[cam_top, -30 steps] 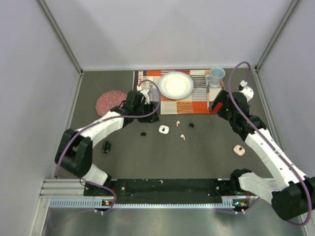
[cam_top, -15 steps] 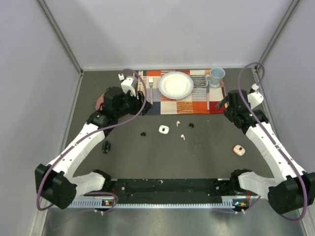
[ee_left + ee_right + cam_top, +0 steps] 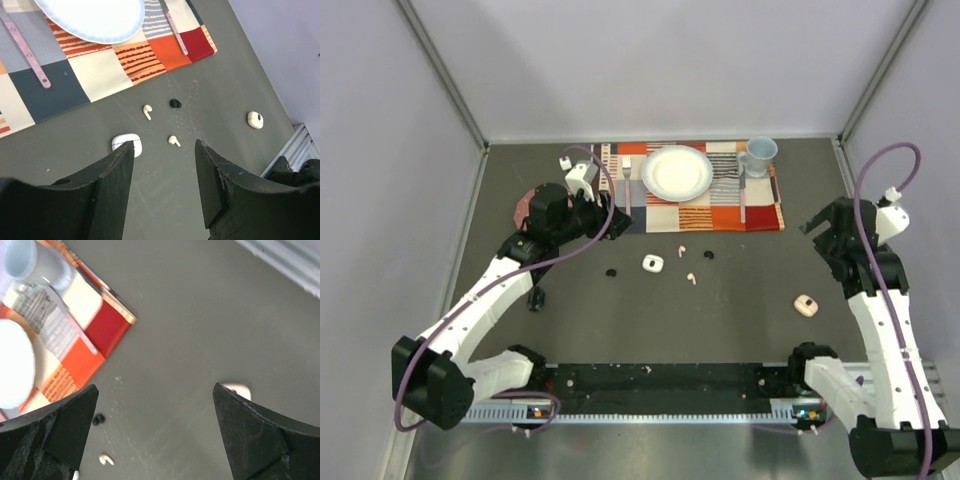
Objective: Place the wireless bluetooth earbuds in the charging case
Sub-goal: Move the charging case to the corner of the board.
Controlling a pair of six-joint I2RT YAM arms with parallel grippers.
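Note:
A white charging case (image 3: 652,263) lies mid-table, partly behind my left finger in the left wrist view (image 3: 125,144). Two pale earbuds (image 3: 682,250) (image 3: 690,280) lie loose just right of it. One black earbud (image 3: 708,255) sits near them and another (image 3: 611,271) lies left of the case. My left gripper (image 3: 618,225) (image 3: 164,149) hangs open above the mat's left edge, nothing between its fingers. My right gripper (image 3: 812,224) (image 3: 155,387) is wide open and empty at the far right.
A pale pink case (image 3: 806,305) lies at the right and a black case (image 3: 535,298) at the left. A checked placemat (image 3: 720,208) at the back holds a plate (image 3: 677,172), mug (image 3: 758,153) and fork (image 3: 626,188). A round coaster (image 3: 526,208) lies behind the left arm.
The left arm rose from beside the mat and has held still lately. The right arm swung away from the mat to the right wall side. Nothing on the table moved.

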